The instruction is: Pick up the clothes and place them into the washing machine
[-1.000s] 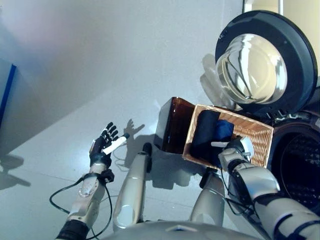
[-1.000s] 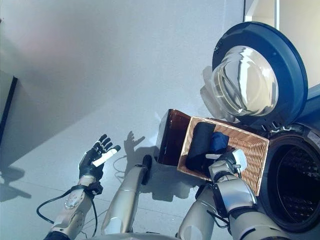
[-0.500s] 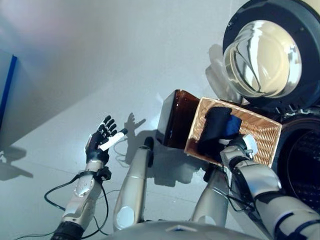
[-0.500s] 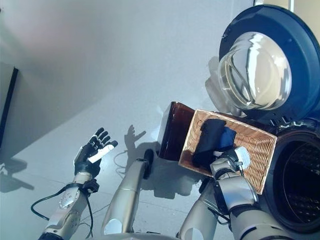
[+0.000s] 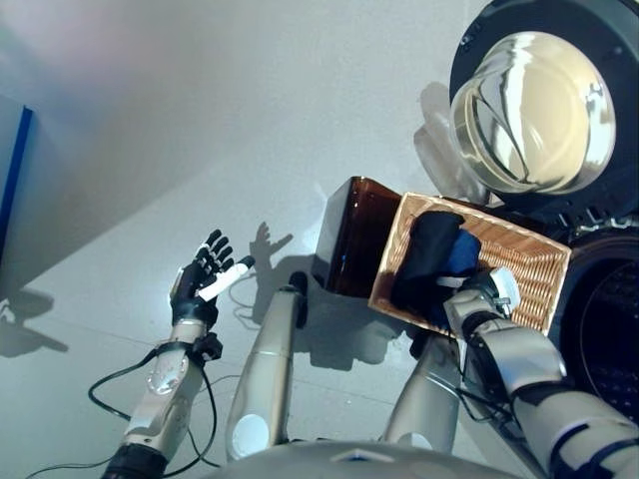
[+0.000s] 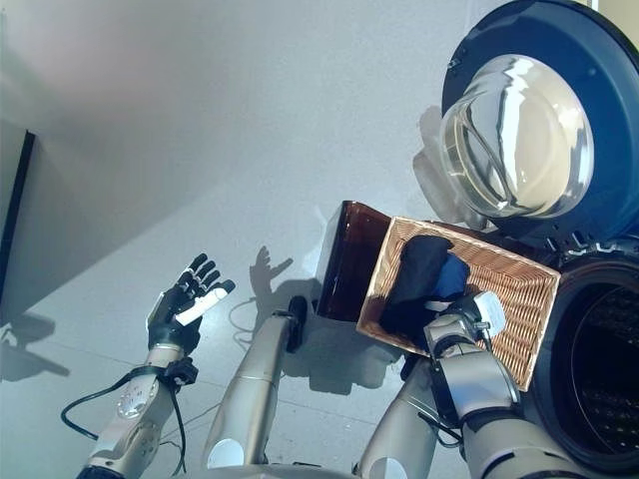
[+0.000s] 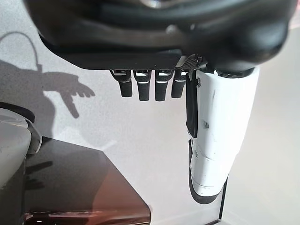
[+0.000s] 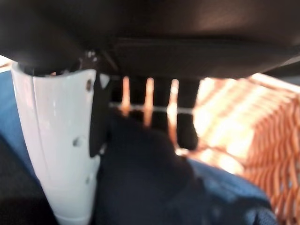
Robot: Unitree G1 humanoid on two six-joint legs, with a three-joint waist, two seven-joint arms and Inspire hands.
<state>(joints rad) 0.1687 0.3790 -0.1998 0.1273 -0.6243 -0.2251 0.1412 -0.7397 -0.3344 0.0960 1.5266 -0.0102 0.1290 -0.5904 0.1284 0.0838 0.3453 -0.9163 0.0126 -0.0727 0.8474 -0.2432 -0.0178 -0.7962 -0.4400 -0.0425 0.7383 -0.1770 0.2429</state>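
Brown box (image 5: 349,238) — beside wicker basket (image 5: 529,269)

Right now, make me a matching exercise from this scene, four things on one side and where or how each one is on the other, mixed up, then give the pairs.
Things:
1. left hand
2. right hand
3. washing machine door
4. dark clothes

States:
A. swung open, glass window showing
B. lying in the wicker basket
C. open, held over bare floor, touching nothing
D. at the basket's near edge, reaching into the clothes

Pairs: 1-C, 2-D, 3-A, 4-B
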